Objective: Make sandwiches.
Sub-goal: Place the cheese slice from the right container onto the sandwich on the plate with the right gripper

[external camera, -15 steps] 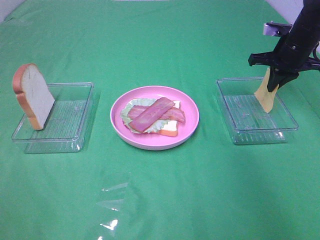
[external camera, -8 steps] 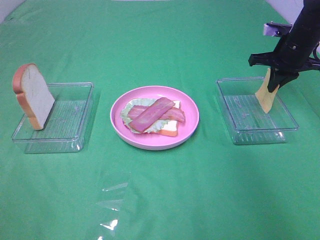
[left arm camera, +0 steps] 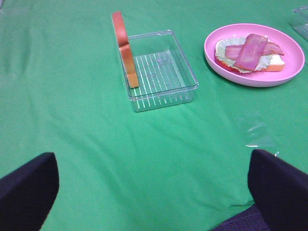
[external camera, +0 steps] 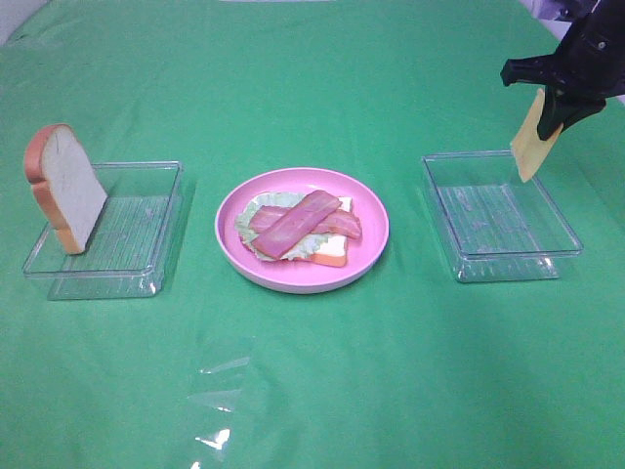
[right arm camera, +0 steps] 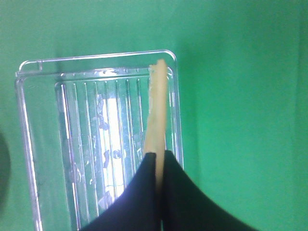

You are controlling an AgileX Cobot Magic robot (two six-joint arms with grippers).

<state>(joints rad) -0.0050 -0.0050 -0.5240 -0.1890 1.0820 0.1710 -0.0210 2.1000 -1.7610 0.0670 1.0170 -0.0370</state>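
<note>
The right claw (external camera: 559, 103) is pinched shut on the upper edge of the cheese slice (external camera: 533, 142), which hangs edge-down in the air above the outer side of the right tray (external camera: 508, 266). The slice looks thin, light and a little flexible, so I judge it will swing and droop when carried. An edge grip like this one suits it, and it should be laid flat rather than dropped. That tray holds nothing else.

The left claw (left arm camera: 154, 190) is spread wide, gripping nothing, over bare worktop (external camera: 391, 371) well apart from the left tray (external camera: 103, 283). A standing bread slice (external camera: 68, 191) sits on its crust at that tray's outer end; whether it is inside the wall or leaning just outside I cannot tell. It seems stiff and light, best taken across its flat faces.

On the pink plate (external camera: 303, 283) lies the part-built sandwich: bottom bread (external camera: 337, 252), lettuce (external camera: 250, 217), then two crossed bacon strips (external camera: 298, 223).
</note>
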